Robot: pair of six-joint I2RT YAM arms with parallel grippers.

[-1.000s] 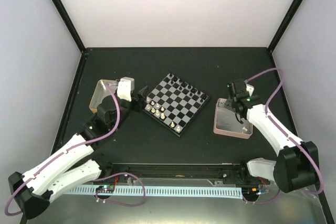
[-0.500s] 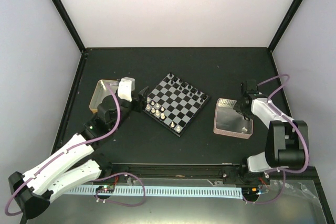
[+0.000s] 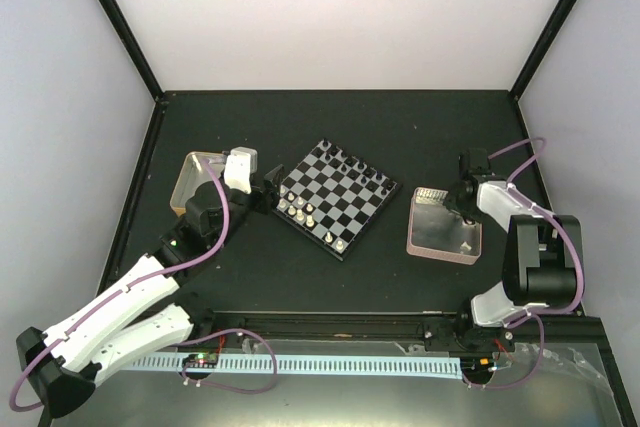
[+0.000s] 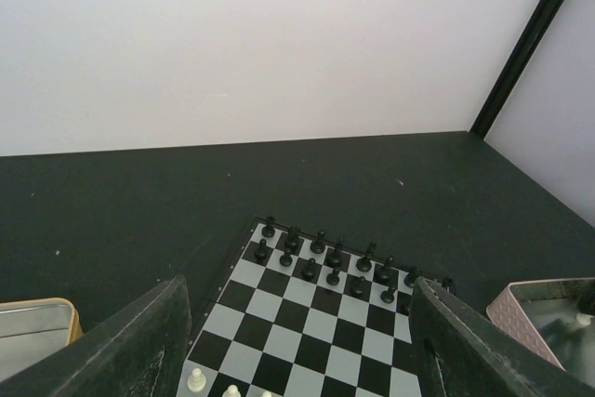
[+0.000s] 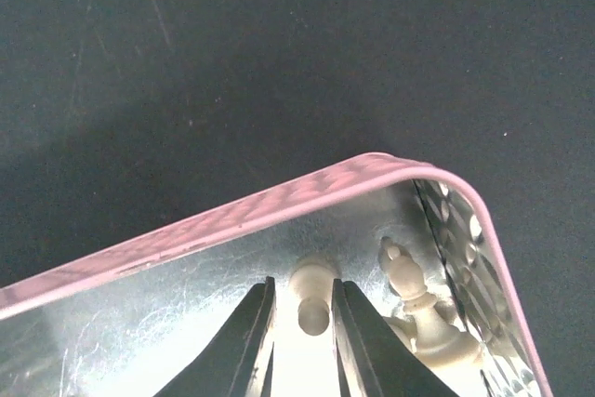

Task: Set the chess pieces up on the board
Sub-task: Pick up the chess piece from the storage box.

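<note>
The board (image 3: 345, 199) lies tilted mid-table. Black chess pieces (image 3: 350, 165) fill its far side and a few cream ones (image 3: 305, 212) stand on its near-left side. My left gripper (image 3: 268, 192) hovers open at the board's left edge; in the left wrist view its fingers (image 4: 139, 350) frame the board (image 4: 307, 323) and the black rows (image 4: 330, 262). My right gripper (image 5: 302, 287) reaches into the pink tray (image 5: 279, 202). Its jaws stand narrowly apart around a standing cream pawn (image 5: 313, 304): the right finger touches it and a slit remains on the left. A second cream piece (image 5: 414, 290) lies beside it.
A yellow-rimmed metal tin (image 3: 195, 177) sits left of the board, behind my left wrist. The pink tray (image 3: 412, 229) stands right of the board, with my right gripper (image 3: 462, 202) at its far right corner. Black frame posts and pale walls enclose the table.
The right arm has folded back and its gripper has dropped into the tray's far corner, with the jaws narrowing around the pawn. The left arm has stayed still.
</note>
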